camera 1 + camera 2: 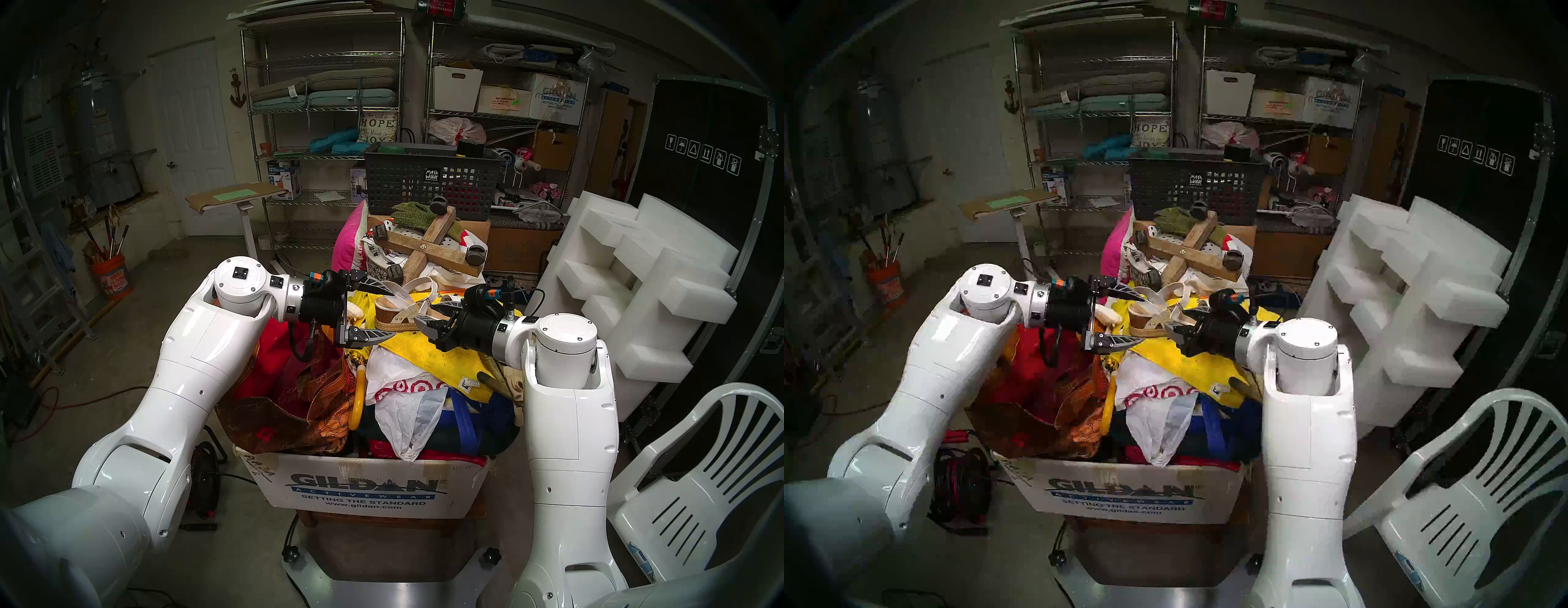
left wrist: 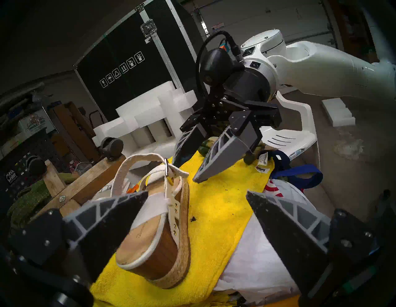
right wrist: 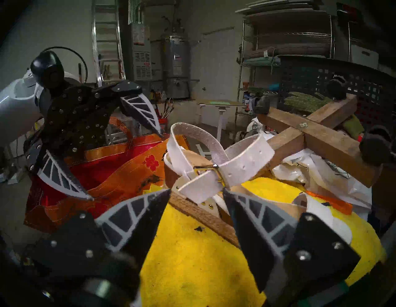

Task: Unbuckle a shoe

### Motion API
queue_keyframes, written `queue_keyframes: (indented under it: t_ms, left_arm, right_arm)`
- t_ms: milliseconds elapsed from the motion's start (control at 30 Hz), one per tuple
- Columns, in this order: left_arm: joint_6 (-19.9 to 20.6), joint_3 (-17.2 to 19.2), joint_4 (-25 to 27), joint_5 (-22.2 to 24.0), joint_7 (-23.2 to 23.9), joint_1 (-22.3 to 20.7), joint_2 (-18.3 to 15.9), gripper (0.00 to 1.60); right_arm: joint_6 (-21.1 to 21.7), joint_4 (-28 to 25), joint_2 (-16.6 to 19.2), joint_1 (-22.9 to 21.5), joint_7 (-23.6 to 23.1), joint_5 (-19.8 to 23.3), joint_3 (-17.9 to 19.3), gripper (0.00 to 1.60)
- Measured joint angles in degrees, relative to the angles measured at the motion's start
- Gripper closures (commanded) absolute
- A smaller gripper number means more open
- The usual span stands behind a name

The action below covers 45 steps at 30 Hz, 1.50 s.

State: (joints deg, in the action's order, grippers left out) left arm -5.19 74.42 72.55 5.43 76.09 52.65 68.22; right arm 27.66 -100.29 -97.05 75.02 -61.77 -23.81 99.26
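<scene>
Cream-white strappy platform sandal (image 2: 158, 242) with jute-wrapped sole, tan footbed and fastened metal buckle (image 3: 216, 169), lying on a yellow towel (image 2: 216, 214). Left gripper (image 1: 379, 312) jaws spread wide, empty. Right gripper (image 1: 430, 312) jaws parted by the buckle, gripping nothing.

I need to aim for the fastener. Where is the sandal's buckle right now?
In the right wrist view the buckle sits mid-frame on the crossed white straps, just above that gripper's right finger; the sandal lies on the yellow towel between both grippers.

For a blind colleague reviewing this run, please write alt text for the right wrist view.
A cream-white strappy sandal with jute-wrapped sole lies on a yellow towel, its ankle strap still fastened at a small metal buckle. The right gripper has its jaws apart just short of it.
</scene>
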Motion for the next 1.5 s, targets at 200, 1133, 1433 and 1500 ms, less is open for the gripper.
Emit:
queue_keyframes:
  t_ms: [200,1133,1433,1500]
  left_arm:
    - [0.00,0.00,0.00,0.00,0.00,0.00,0.00,0.00]
    - [0.00,0.01,0.00,0.00,0.01,0.00,0.01,0.00]
    - [0.00,0.01,0.00,0.00,0.02,0.00,0.02,0.00]
    - [0.00,0.02,0.00,-0.01,0.02,0.00,0.02,0.00]
  right_arm:
    - [0.00,0.49,-0.04,-0.37,0.18,-0.04,0.03,0.76]
    - [-0.26,2.42,-0.15,-1.66,2.83,-1.31,-0.59,1.26]
    - [-0.31,2.31,-0.15,-1.66,3.66,-1.97,-0.59,1.16]
    - [-0.37,2.25,-0.12,-1.66,3.84,-2.19,-0.65,1.06]
